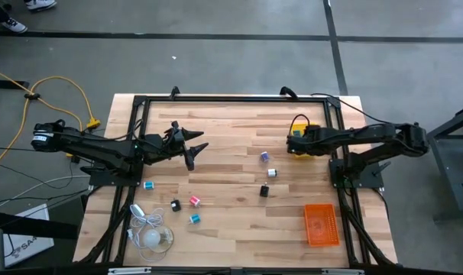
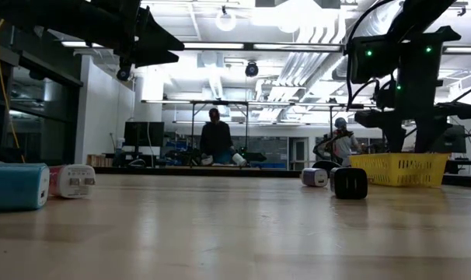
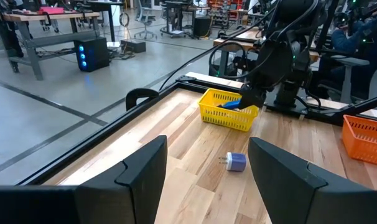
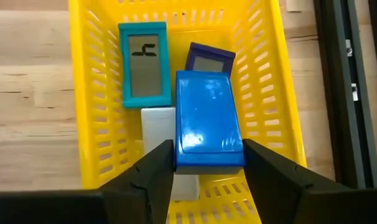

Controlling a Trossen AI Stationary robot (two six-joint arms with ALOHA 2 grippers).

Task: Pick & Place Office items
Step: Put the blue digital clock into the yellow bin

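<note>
Two fingers of the right gripper (image 4: pixel 208 163) clamp a blue piece (image 4: pixel 208 120) over the yellow tray (image 4: pixel 96 106), upper right; left gripper (image 3: pixel 207 171) gapes empty.

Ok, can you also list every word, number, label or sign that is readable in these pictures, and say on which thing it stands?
"SA...": dark letters on the white sheet on the floor beside the table; the rest is too small to read.
Teal piece in the yellow tray: a dark mark on its grey screen, not a clear character.
Blue piece: no text on the face that shows.
Nothing else is readable.
</note>
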